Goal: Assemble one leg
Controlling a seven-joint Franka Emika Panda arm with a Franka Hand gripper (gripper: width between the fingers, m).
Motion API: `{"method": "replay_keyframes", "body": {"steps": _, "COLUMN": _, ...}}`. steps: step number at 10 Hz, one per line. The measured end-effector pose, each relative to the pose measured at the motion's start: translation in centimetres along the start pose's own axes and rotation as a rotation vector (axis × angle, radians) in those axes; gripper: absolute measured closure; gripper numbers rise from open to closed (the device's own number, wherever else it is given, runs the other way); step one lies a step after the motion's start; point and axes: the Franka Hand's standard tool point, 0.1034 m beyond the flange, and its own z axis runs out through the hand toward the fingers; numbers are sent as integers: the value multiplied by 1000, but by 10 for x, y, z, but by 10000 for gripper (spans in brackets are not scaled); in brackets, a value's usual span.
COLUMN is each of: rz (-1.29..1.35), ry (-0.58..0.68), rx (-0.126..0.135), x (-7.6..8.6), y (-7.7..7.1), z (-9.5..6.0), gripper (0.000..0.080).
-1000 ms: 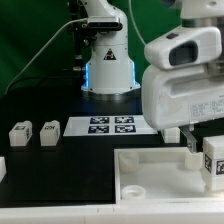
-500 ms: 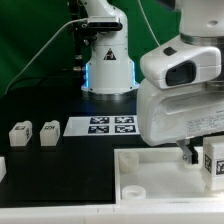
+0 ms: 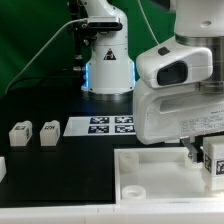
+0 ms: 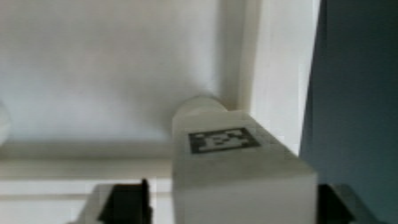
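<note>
Gripper (image 4: 222,205) closing on leg (image 4: 222,140), prob. over tray (image 3: 150,165) corner nr counter's (image 3: 40,165) front edge; next: align, press down, twist.

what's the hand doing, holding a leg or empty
Closing on a leg: in the wrist view it stands between the fingers of the hand, and the exterior view shows it standing in the tray's corner.
</note>
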Motion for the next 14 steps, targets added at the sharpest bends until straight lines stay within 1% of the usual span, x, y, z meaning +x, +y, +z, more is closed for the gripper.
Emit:
{"method": "replay_keyframes", "body": {"steps": 1, "rz": 115, "ry": 0, "rx": -1, "x": 0, "y": 0, "z": 0, "gripper": 507}}
{"method": "replay_keyframes", "body": {"steps": 3, "rz": 300, "ry": 0, "rx": -1, "x": 0, "y": -1, "z": 0, "gripper": 506}}
{"method": "replay_keyframes", "body": {"steps": 4, "rz": 352, "ry": 0, "rx": -1, "x": 0, "y": -1, "z": 0, "gripper": 506}}
{"method": "replay_keyframes", "body": {"steps": 5, "rz": 541, "ry": 3, "rx": 15, "x": 1, "y": -1, "z": 1, "gripper": 506}}
{"method": "replay_keyframes", "body": {"steps": 6, "rz": 683, "ry": 8, "rx": 23, "x": 2, "y": -1, "z": 2, "gripper": 506}}
{"method": "replay_keyframes", "body": {"steps": 7, "rz": 823, "ry": 17, "rx": 38, "x": 4, "y": -1, "z": 1, "gripper": 506}}
{"method": "replay_keyframes", "body": {"steps": 8, "rz": 1003, "ry": 24, "rx": 66, "x": 4, "y": 0, "z": 2, "gripper": 506}}
{"method": "replay_keyframes", "body": {"steps": 10, "rz": 1270, "ry": 14, "rx": 103, "x": 3, "y": -1, "z": 2, "gripper": 506}}
{"method": "replay_keyframes", "body": {"steps": 12, "rz": 1408, "ry": 5, "rx": 110, "x": 3, "y": -2, "z": 2, "gripper": 505}}
{"method": "replay_keyframes", "body": {"steps": 13, "rz": 1537, "ry": -2, "rx": 116, "x": 4, "y": -3, "z": 2, "gripper": 505}}
{"method": "replay_keyframes", "body": {"steps": 14, "rz": 1665, "ry": -2, "rx": 136, "x": 6, "y": -3, "z": 3, "gripper": 505}}
